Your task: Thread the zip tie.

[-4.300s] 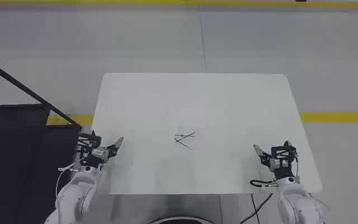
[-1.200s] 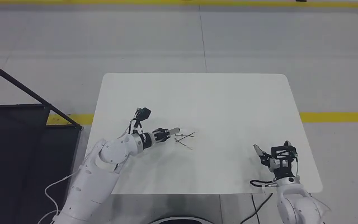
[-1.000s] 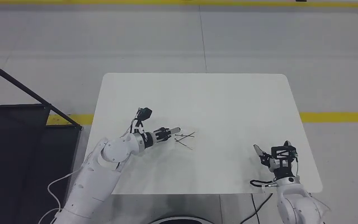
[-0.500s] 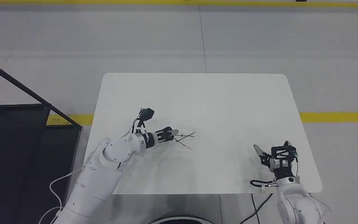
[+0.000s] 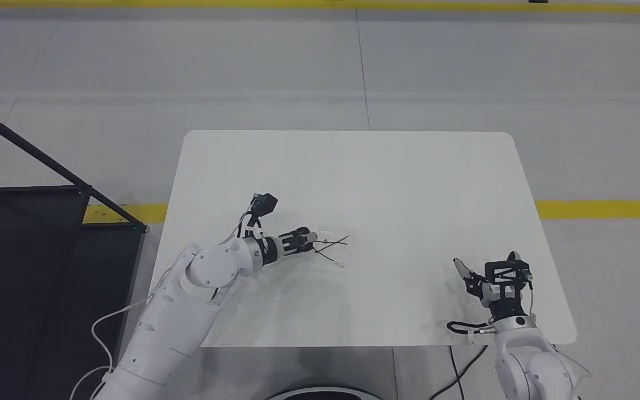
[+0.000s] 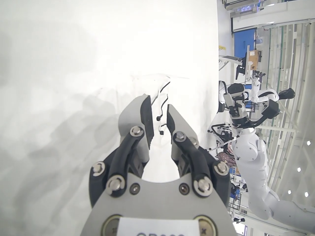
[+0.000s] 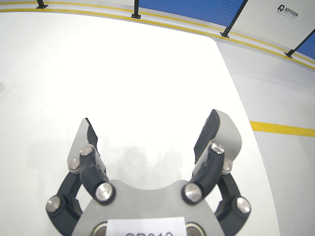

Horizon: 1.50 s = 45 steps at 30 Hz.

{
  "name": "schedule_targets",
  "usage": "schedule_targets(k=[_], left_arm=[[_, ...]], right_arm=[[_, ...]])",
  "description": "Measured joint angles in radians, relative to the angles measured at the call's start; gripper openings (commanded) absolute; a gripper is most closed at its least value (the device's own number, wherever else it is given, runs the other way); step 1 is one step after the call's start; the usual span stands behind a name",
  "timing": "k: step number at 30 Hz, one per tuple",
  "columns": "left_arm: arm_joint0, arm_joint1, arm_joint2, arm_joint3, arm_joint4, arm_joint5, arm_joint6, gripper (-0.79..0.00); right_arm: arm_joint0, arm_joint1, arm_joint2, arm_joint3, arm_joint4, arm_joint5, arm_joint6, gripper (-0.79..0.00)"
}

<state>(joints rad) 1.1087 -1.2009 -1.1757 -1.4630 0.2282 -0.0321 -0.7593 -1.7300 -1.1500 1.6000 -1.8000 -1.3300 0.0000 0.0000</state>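
Thin black plastic zip ties point(image 5: 330, 248) lie loose and unthreaded at mid white bench point(image 5: 420, 180). Left end effector point(image 5: 306, 238), narrowly parted, sits just beside them; right end effector point(image 5: 489, 270) gapes wide, well apart. Grasping and threading are still to do.

Bright, even indoor light, white table point(image 6: 123, 25) blown out by glare in the left wrist view, black zip ties point(image 6: 157, 118) thin against it, wrist views bowed at the edges, yellow floor line point(image 7: 73, 7) curving

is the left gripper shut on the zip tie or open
Open: bare table shows between the pads of the left gripper, and the zip ties lie loose by its fingertips.
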Motion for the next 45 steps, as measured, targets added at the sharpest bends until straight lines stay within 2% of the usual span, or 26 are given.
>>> schedule_targets(k=[5,10,30,43,45], left_arm=[[-0.006,0.0,0.005,0.007,-0.004,0.001,-0.002,-0.646],[-0.012,0.0,0.01,0.015,-0.008,0.002,-0.002,-0.782],[-0.001,0.01,-0.017,-0.014,-0.028,-0.018,0.001,-0.785],[0.063,0.035,-0.145,-0.102,-0.123,-0.098,-0.023,-0.785],[0.071,0.038,-0.156,-0.111,-0.141,-0.12,-0.036,-0.785]], right_arm=[[0.0,0.0,0.0,0.0,0.0,0.0,0.0,0.0],[0.0,0.0,0.0,0.0,0.0,0.0,0.0,0.0],[0.0,0.0,0.0,0.0,0.0,0.0,0.0,0.0],[0.0,0.0,0.0,-0.001,0.001,-0.001,-0.001,0.0],[-0.003,-0.001,0.001,-0.008,0.03,-0.031,-0.014,0.0]])
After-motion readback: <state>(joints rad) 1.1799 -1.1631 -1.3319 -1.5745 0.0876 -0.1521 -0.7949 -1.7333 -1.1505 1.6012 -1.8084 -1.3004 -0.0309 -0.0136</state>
